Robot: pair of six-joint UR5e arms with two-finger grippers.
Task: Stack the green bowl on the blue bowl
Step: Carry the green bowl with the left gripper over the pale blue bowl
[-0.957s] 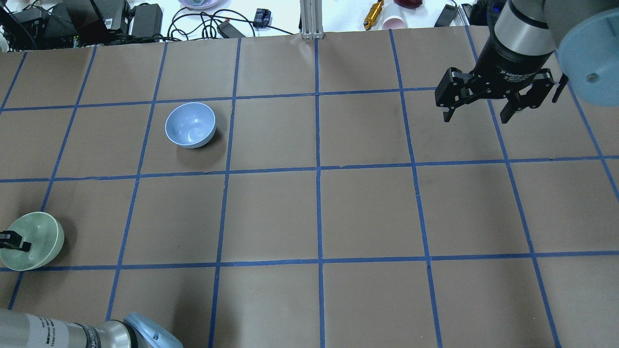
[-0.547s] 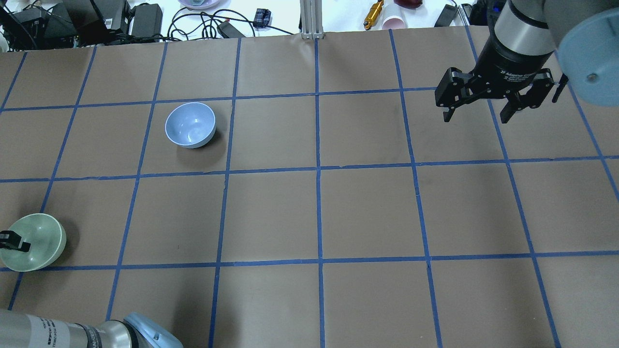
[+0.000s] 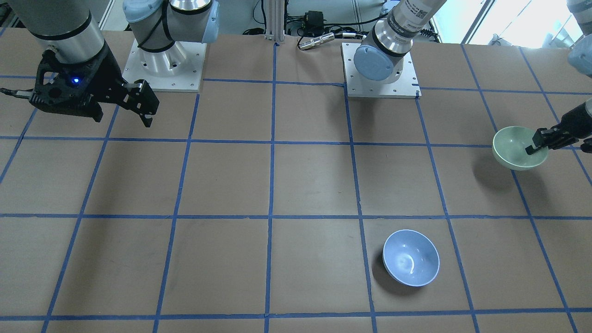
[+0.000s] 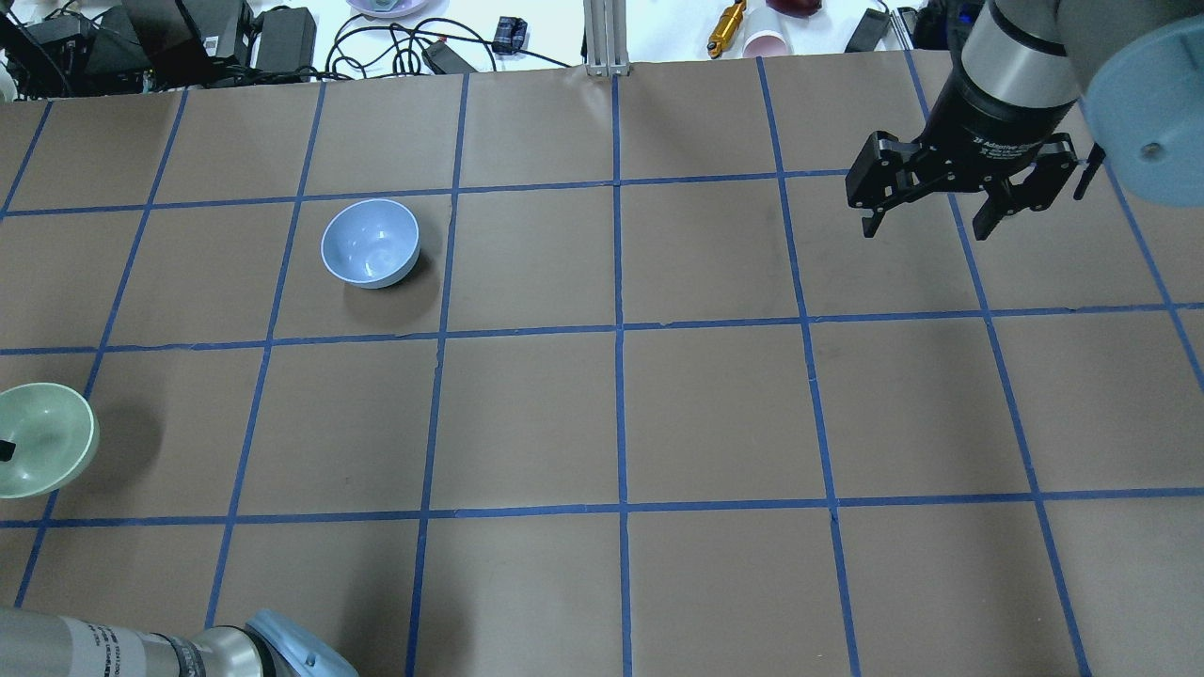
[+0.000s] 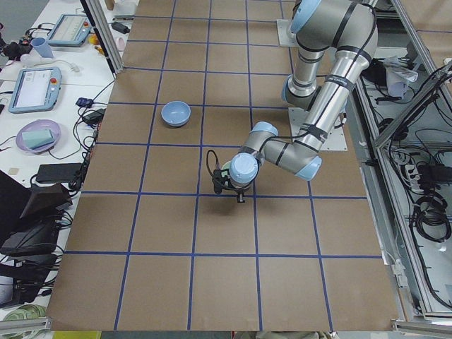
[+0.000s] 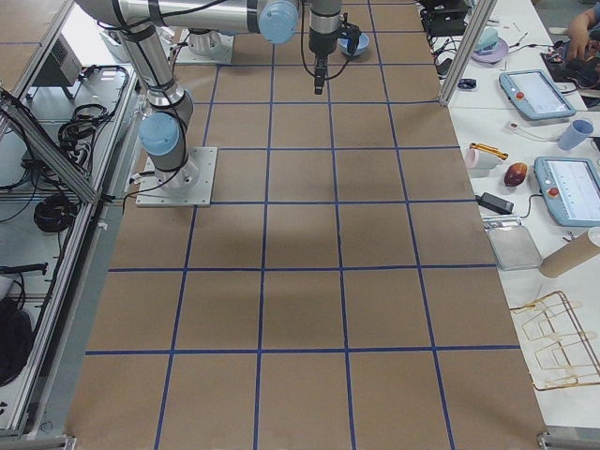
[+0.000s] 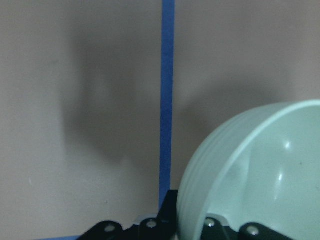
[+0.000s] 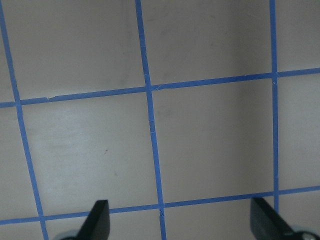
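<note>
The pale green bowl hangs above the table at the overhead view's left edge, its shadow on the paper beside it. My left gripper is shut on its rim, one finger inside the bowl. The left wrist view shows the bowl lifted over a blue tape line. The blue bowl sits upright on the table further out, apart from both grippers; it also shows in the front view and the left side view. My right gripper is open and empty, high over the table's far right.
The table is brown paper with a grid of blue tape. Cables, power bricks and small items lie beyond the far edge. The two arm bases stand at the robot's side.
The green bowl has risen off the table and shifted left and a little farther out in the overhead view, held by my left gripper. The right arm and blue bowl have not moved.
</note>
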